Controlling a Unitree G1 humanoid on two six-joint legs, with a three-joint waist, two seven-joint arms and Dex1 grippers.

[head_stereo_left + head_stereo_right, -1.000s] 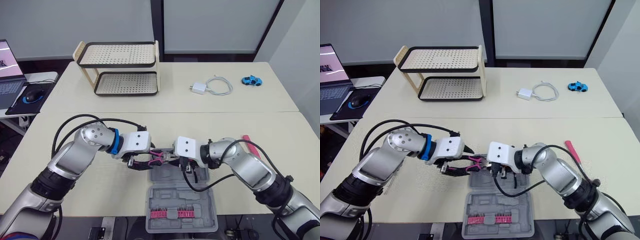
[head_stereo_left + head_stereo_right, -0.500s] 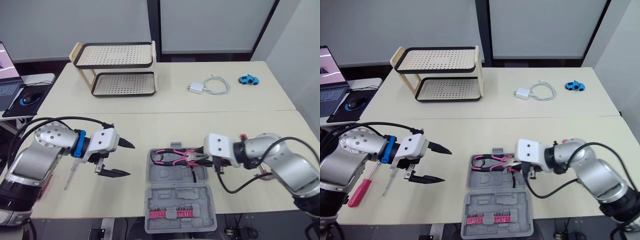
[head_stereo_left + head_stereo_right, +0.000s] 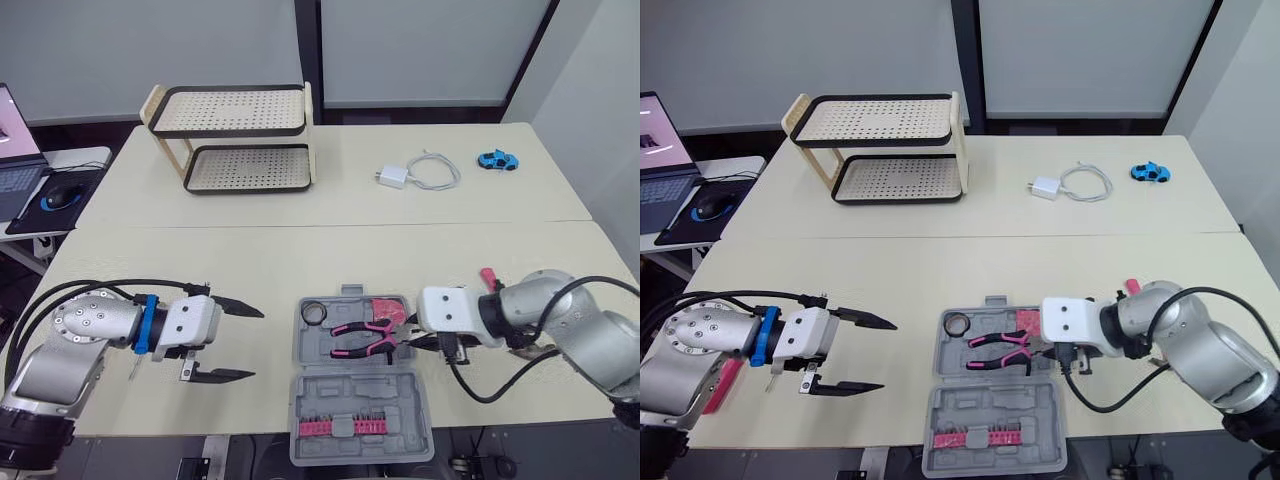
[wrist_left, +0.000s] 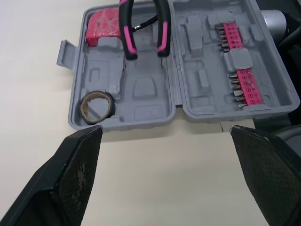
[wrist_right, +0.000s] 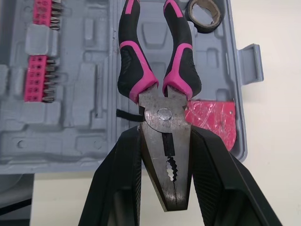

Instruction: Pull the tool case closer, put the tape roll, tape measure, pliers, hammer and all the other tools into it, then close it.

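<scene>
My left tool (image 3: 255, 344) spread apart over open bench (image 3: 260, 265) beside the left edge of the tool case (image 3: 350, 420), my right tool (image 3: 410, 340) clamped on the pliers (image 3: 365, 336) over its far half, tape roll (image 3: 315, 313) in 1 corner

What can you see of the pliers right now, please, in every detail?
The pliers have pink-and-black grip handles, slightly parted, and a dull steel head with serrated jaws closed. The right gripper clamps the head between its black fingers, handles pointing away from it over the open grey tool case, near the tape roll. Whether the handles rest on the tray, I cannot tell.
</scene>
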